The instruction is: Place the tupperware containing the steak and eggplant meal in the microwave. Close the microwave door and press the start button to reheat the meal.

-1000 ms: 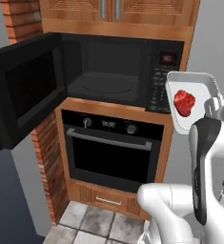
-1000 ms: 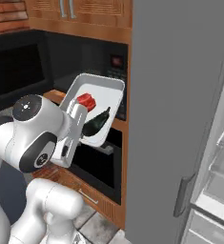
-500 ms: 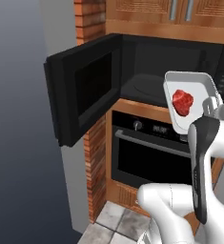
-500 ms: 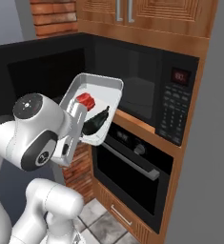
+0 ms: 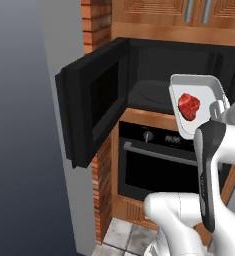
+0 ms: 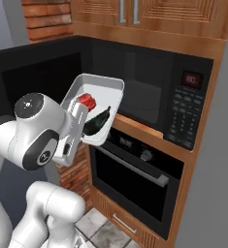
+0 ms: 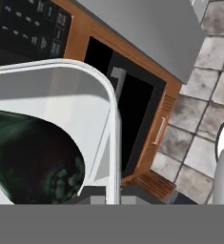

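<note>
The tupperware (image 6: 97,107), a shallow glossy white tray with rounded corners, is held aloft at centre-left of the right base view, in front of the microwave (image 6: 149,97), the gripper (image 7: 104,193) clenched on its rim. It tilts steeply, so the slick red steak (image 5: 189,105) and smooth dark eggplant (image 7: 30,162) could slide out. The open black microwave door (image 5: 91,102) juts at left and could snag the arm.

A home kitchen: built-in microwave (image 6: 149,99) above a black oven (image 6: 135,181), wood cabinets (image 6: 149,17), brick pillar (image 5: 96,22), tiled floor (image 7: 199,119).
</note>
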{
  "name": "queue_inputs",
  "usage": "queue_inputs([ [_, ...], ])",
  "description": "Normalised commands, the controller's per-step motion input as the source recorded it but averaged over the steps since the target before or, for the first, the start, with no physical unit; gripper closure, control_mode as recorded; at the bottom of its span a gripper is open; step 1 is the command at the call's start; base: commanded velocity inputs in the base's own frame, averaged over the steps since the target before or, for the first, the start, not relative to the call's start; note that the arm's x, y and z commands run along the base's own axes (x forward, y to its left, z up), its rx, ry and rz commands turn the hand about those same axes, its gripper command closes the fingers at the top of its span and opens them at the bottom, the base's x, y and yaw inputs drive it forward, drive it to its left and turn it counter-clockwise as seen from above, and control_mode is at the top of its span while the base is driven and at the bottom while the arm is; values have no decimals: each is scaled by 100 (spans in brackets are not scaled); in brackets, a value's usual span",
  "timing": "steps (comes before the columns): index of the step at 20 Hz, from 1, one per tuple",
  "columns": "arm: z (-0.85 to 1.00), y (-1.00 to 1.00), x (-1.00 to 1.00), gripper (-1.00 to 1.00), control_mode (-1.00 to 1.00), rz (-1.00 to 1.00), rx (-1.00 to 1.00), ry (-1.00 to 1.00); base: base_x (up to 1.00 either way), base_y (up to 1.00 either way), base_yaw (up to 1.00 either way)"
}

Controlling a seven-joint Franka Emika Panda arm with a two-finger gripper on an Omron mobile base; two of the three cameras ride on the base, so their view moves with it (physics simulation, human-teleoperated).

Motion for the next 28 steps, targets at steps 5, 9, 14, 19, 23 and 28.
queue_inputs([
  [5, 0, 0, 0, 100, 100, 0, 0, 0, 10, 33, -37],
  [9, 0, 0, 0, 100, 100, 0, 0, 0, 8, 41, -40],
  [14, 0, 0, 0, 100, 100, 0, 0, 0, 12, 46, -36],
  [19, 0, 0, 0, 100, 100, 0, 0, 0, 17, 46, -27],
  [23, 0, 0, 0, 100, 100, 0, 0, 0, 19, 26, -13],
  [28, 0, 0, 0, 100, 100, 0, 0, 0, 23, 14, -2],
])
